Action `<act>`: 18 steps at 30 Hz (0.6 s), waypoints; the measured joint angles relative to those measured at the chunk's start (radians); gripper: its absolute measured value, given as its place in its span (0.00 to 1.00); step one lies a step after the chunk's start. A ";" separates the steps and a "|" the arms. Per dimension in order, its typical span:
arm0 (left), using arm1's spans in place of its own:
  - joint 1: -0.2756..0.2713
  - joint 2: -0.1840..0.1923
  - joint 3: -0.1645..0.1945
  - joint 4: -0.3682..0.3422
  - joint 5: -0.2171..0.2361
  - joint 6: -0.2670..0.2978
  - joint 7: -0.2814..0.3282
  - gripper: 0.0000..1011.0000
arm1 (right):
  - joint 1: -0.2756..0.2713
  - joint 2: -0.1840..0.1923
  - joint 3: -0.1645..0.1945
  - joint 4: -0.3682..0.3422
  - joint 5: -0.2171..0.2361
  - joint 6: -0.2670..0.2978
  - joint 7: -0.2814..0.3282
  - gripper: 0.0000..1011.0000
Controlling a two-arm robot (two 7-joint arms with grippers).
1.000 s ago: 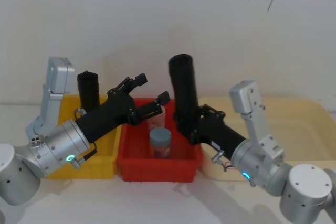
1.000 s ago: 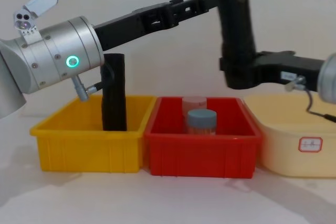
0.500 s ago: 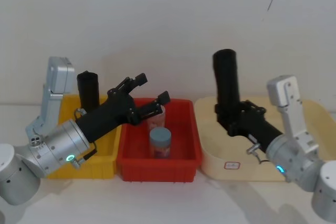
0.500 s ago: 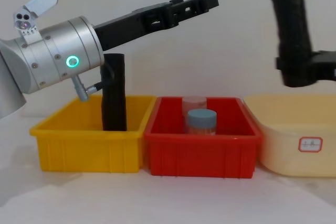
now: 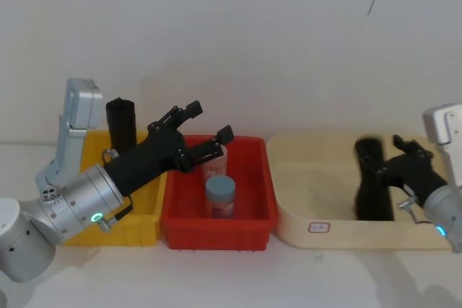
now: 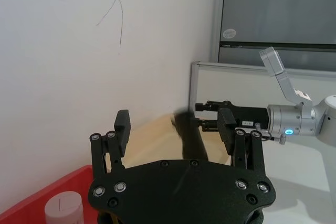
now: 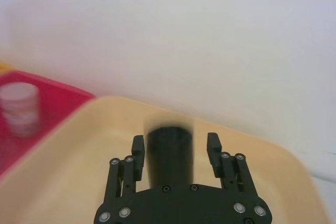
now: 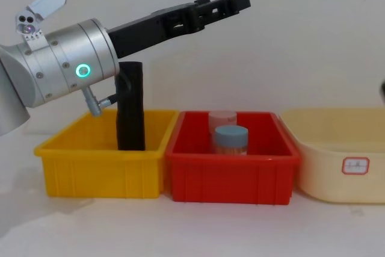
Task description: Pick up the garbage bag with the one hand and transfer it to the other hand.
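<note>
You have a yellow bin (image 8: 102, 176) at the left of the table (image 8: 180, 227), with a smooth black tube (image 8: 130, 109) standing upright in it. Just beside it, a red bin (image 8: 231, 179) holds a blue-lidded jar (image 8: 231, 139) in front of a pale-capped one (image 8: 222, 118). A cream tub (image 8: 325, 148) bearing a small label (image 8: 355, 165) sits right of that

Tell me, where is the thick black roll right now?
In the head view, the garbage bag stands in the cream tub on the robot's right, at the right end effector.
</note>
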 joint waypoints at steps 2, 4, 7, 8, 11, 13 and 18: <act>0.000 0.000 0.000 0.000 0.000 0.000 0.000 0.99 | -0.003 0.008 0.007 0.000 -0.009 0.009 -0.011 0.75; 0.000 0.001 0.000 0.000 0.000 0.000 0.002 0.99 | -0.007 0.020 0.019 -0.003 -0.020 0.018 -0.024 0.81; 0.004 0.002 -0.003 -0.001 0.000 -0.002 0.012 0.99 | -0.010 0.034 0.027 -0.009 -0.036 0.028 -0.037 0.90; 0.005 0.003 -0.004 -0.002 0.000 -0.004 0.016 0.99 | -0.011 0.037 0.029 -0.012 -0.040 0.029 -0.039 0.91; 0.013 0.007 -0.011 -0.008 0.002 -0.012 0.039 0.99 | -0.012 0.047 0.030 -0.021 -0.052 0.032 -0.044 0.97; 0.016 0.009 -0.015 -0.011 0.004 -0.016 0.051 0.99 | -0.012 0.059 0.029 -0.034 -0.069 0.032 -0.046 0.99; 0.029 0.016 -0.028 -0.020 0.013 -0.030 0.089 0.99 | -0.007 0.070 0.018 -0.054 -0.089 0.025 -0.043 0.99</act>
